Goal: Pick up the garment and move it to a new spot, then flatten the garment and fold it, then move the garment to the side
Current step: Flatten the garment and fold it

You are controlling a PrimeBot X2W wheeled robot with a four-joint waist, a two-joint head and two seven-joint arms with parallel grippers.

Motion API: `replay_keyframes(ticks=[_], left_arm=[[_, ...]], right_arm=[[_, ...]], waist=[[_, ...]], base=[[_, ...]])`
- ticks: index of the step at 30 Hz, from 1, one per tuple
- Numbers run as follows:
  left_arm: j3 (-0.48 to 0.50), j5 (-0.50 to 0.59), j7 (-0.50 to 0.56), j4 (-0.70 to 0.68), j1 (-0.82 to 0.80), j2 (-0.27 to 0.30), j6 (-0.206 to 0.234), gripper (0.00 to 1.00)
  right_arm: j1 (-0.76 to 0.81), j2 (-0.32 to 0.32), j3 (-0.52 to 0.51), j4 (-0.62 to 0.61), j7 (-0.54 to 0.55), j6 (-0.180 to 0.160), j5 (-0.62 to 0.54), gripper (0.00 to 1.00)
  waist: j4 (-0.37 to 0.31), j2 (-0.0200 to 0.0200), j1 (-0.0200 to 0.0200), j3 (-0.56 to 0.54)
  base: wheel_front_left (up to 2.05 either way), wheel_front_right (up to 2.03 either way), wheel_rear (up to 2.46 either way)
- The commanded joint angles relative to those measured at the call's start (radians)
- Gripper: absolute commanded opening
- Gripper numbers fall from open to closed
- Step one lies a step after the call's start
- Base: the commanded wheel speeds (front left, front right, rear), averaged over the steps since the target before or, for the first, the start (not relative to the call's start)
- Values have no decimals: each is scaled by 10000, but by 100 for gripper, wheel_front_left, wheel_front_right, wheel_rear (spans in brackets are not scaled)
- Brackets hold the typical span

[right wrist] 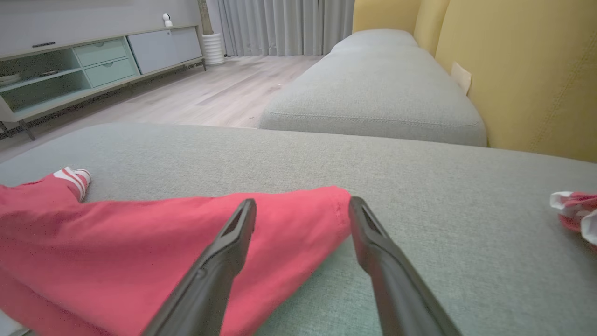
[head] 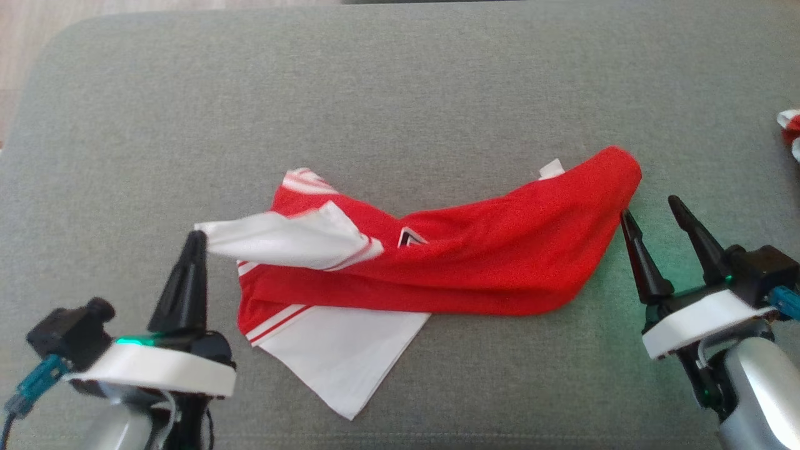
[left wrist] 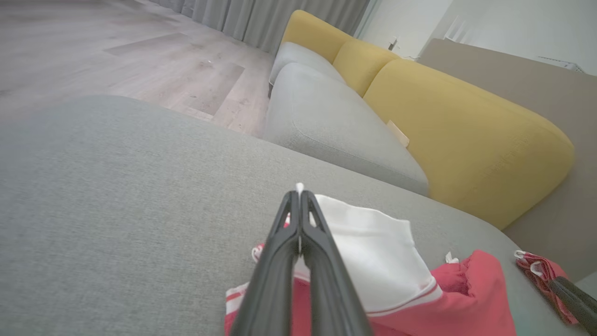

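Note:
A red and white garment (head: 437, 262) lies crumpled across the middle of a grey cushion (head: 400, 94). My left gripper (head: 195, 236) is shut on the tip of its white sleeve at the left end, and the left wrist view shows that white cloth (left wrist: 368, 247) pinched between the closed fingers (left wrist: 298, 233). My right gripper (head: 651, 207) stands open at the garment's red right end, its left finger touching the fold. In the right wrist view the red cloth (right wrist: 140, 252) lies under the left finger and reaches partway into the gap of the right gripper (right wrist: 302, 205).
A second red and white cloth (head: 790, 131) lies at the cushion's right edge. Beyond the cushion are a grey sofa seat (left wrist: 336, 126) with yellow backrests (left wrist: 466, 140), wooden floor (left wrist: 116, 51) and a low cabinet (right wrist: 70, 70).

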Motion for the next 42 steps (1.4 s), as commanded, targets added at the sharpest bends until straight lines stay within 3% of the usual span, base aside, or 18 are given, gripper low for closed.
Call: replay_keyframes(ticks=[1,7,14,23,26,27,30,31,33,37,42], left_arm=[[587,72,-50,-367,-375,286,46,0],[836,355,-51,-68,-422,591,93,0],[587,491,-18,198,-901,516,-85,0],[21,736,52,594,-1463,277,-310,0],[-24,752,52,622,-1484,278,-318,0],[-27,752,52,637,-1481,281,-311,0],[-6,745,48,679,-1441,306,-286,0],[-6,745,48,679,-1441,306,-286,0],[21,740,46,704,-1404,337,-266,0],[124,811,27,686,-1485,403,-246,0],[512,1216,-32,462,-1870,341,-240,0]], right_arm=[[113,-191,78,-282,57,-9,189,100],[-470,-623,285,-313,571,-9,936,100],[-2594,-1358,987,838,2143,-9,1637,100],[-4162,-1907,3242,2620,3871,-9,1953,100],[-4399,-1993,3892,2749,3937,-9,2181,100],[-4465,-2017,4101,2775,3894,-9,2229,96],[-4691,-2068,4475,2937,3494,-9,2231,29],[-4691,-2068,4475,2937,3494,-9,2231,29],[-4845,-2050,4630,3091,3162,-9,2161,0],[-5142,-1999,4622,3490,2284,-9,1884,0],[-5293,-1896,3679,4001,712,-9,1402,0]], waist=[[91,0,0,-47],[140,0,0,63],[402,0,0,387],[810,0,0,535],[822,0,0,571],[817,0,0,569],[765,0,0,534],[765,0,0,534],[705,0,0,492],[560,0,0,375],[303,0,0,104]], base=[[0,0,0],[0,0,0],[0,0,0],[0,0,0],[0,0,0],[0,0,0],[0,0,0],[0,0,0],[0,0,0],[0,0,0],[0,0,0]])
